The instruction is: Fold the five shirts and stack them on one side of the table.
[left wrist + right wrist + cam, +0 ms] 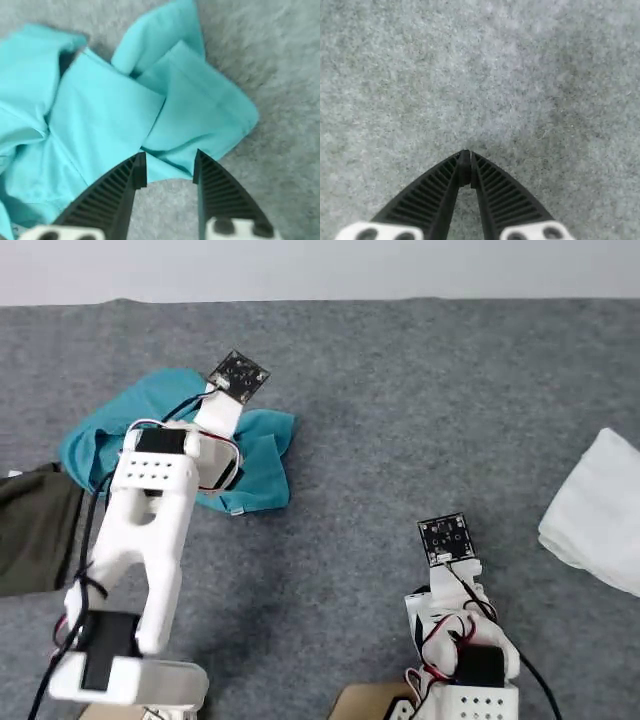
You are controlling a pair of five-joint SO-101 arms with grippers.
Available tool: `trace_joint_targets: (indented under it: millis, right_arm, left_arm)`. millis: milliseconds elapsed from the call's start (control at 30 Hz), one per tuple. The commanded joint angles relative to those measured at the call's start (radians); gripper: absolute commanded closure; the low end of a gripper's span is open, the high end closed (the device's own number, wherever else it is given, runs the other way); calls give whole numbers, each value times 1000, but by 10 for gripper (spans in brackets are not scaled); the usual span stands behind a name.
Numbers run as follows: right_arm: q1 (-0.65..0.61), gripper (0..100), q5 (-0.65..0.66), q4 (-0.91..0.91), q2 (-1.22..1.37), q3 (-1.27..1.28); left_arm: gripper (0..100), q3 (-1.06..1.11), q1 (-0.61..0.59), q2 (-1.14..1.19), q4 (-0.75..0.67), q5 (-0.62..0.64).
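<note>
Left edge: an olive shirt (35, 525) lies flat and smooth, off to the outer side of the left jaws and apart from them, not folded as far as can be seen. Next to it is a teal shirt (100, 115), bunched with loose overlapping flaps, so a rough partial fold at best. It spreads ahead of and beneath the left gripper (169, 161), and its nearest hem sits just in front of the gap between the tips. The left jaws stand moderately apart and clamp nothing; whether they touch the cloth cannot be told. Centre: the right gripper (468, 161) hangs over the bare grey table (400, 390) with its jaws pressed together and empty, no cloth near them. Right edge: a white shirt (600, 510) lies well off to the outer side of the right jaws and looks compact, possibly folded already. Progress, as a judgement: three shirts can be counted, none stacked on another. Perhaps one is folded, the teal one is under the open left jaws, and the olive one is untouched. Most folding and all stacking remain.
</note>
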Motion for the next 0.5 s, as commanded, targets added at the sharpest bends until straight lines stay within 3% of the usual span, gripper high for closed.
trace_joint_targets:
  millis: [0,467]
  right_arm:
    - [13,990,6,-10,-10,15]
    - [13,990,6,-10,-10,15]
  left_arm:
    - [833,-99,-6,63,-29,-28]
    - [833,-456,-35,431,-26,-57]
